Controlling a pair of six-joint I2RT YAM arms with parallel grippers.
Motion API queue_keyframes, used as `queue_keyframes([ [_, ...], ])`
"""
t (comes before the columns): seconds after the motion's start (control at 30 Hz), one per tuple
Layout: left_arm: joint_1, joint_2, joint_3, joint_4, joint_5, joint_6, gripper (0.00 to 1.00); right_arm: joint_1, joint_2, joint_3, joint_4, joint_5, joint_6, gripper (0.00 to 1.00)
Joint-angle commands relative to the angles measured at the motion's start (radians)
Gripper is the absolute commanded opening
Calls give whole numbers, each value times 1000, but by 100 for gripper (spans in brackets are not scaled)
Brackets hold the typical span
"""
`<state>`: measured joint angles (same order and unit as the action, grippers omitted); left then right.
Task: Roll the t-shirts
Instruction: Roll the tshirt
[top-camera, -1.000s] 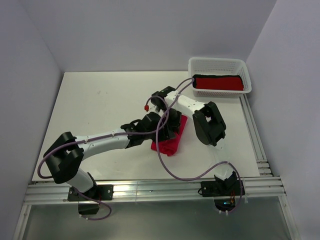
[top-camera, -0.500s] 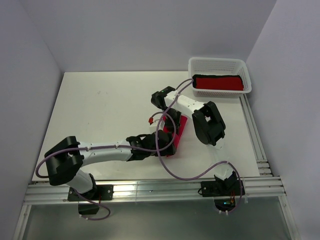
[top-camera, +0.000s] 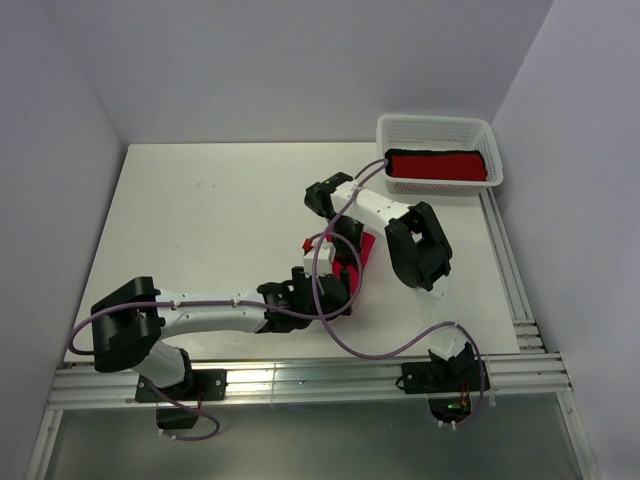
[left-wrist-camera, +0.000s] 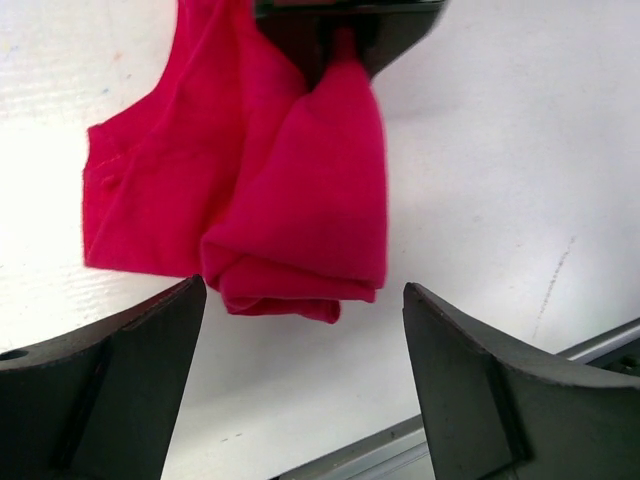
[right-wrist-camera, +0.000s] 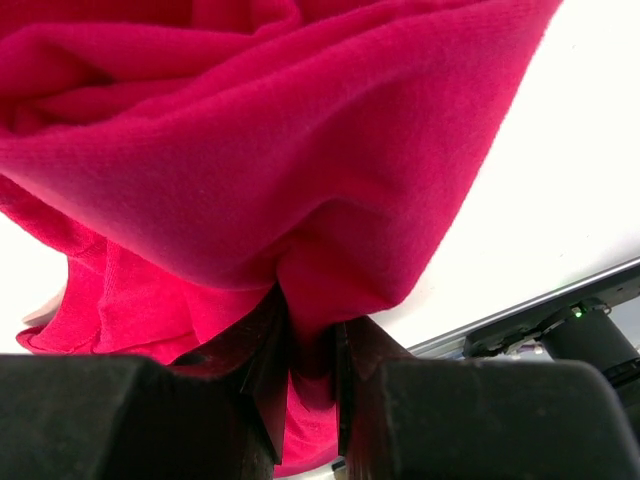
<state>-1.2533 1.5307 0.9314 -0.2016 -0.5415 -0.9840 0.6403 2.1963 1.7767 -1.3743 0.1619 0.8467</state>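
On the white table (top-camera: 200, 220) in front of me, near its middle, lies a crumpled red t-shirt (top-camera: 360, 250), partly bunched into loose folds. At the far right corner sits a white lattice basket (top-camera: 440, 127) with a second red t-shirt (top-camera: 437, 166) rolled up inside it. My right claw (right-wrist-camera: 312, 370) is clenched on a fold of the crumpled shirt (right-wrist-camera: 250, 150), and the fabric puckers where my fingers pinch it. My left claw (left-wrist-camera: 300, 330) hangs released just beside the shirt's near edge (left-wrist-camera: 290, 210), fingers (left-wrist-camera: 110, 380) spread wide and touching no fabric, facing my right claw across the shirt.
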Motion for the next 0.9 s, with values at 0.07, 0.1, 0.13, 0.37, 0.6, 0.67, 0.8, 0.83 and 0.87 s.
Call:
queue_keyframes([
  [0.07,-12,-7,0,143,-31,137,89,-4,-13,-30,4,-74,-1,0],
  [0.1,-5,2,-2,155,-19,142,90,-2,-17,-30,4,-73,-1,0],
  [0.13,0,9,4,151,-8,145,91,-4,-17,-31,6,-73,-3,0],
  [0.37,35,42,-9,192,12,166,93,-8,-17,-42,12,-82,-9,0],
  [0.6,49,101,1,238,23,202,94,-10,-17,-39,14,-82,-15,0],
  [0.67,51,112,1,252,47,200,93,-13,-15,-36,12,-84,-14,0],
  [0.8,48,144,17,266,78,205,89,-16,-13,-33,12,-90,-12,0],
  [0.83,48,147,18,257,75,203,85,-17,-10,-30,8,-90,-12,0],
  [0.87,46,148,17,257,78,200,81,-18,-9,-26,6,-90,-11,0],
])
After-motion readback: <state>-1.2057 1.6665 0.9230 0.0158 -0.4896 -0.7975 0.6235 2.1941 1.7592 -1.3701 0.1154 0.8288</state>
